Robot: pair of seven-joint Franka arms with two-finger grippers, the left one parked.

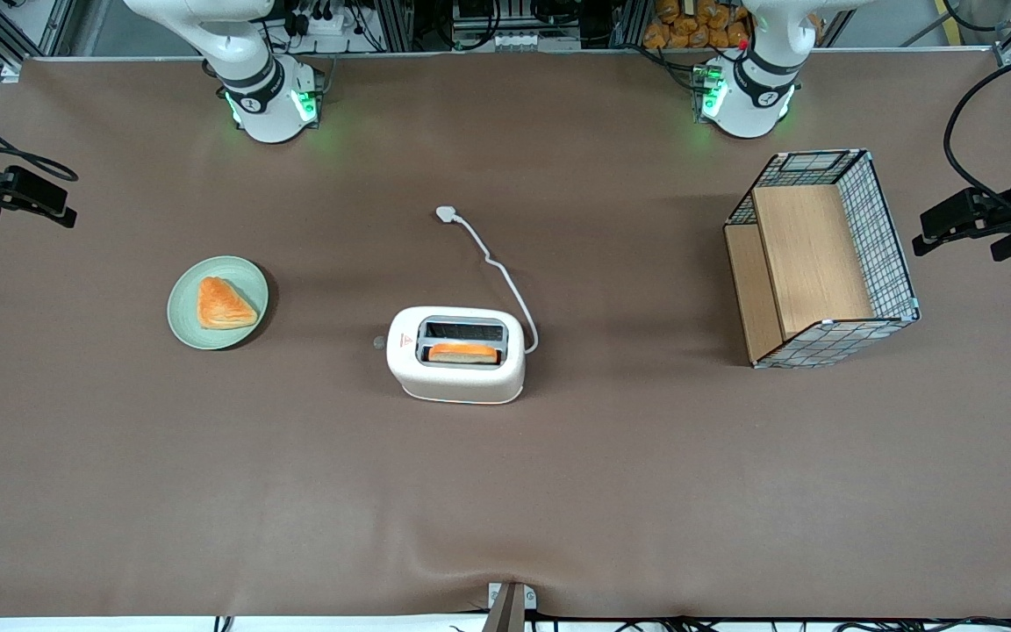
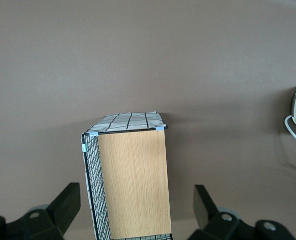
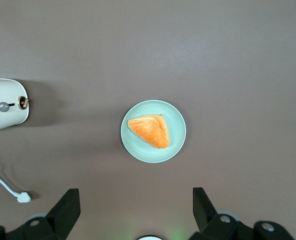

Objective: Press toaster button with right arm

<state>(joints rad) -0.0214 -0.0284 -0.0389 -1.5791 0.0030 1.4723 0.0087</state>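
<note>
Your gripper [image 3: 133, 212] hangs high over the table with its fingers [image 3: 65, 212] spread wide and nothing between them, directly above the pale green plate [image 3: 175, 142] carrying a triangular pastry [image 3: 150, 131]. The toaster [image 1: 456, 355] stands mid-table, well apart from the gripper toward the parked arm's end. Its toaster button [image 3: 3, 106] sits on the narrow end face turned toward the plate, untouched.

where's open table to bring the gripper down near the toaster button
Bare brown table lies between the plate with its pastry and the toaster, around the toaster button. The gripper hovers open above the plate. The tight spot is the cord beside the toaster.
</note>
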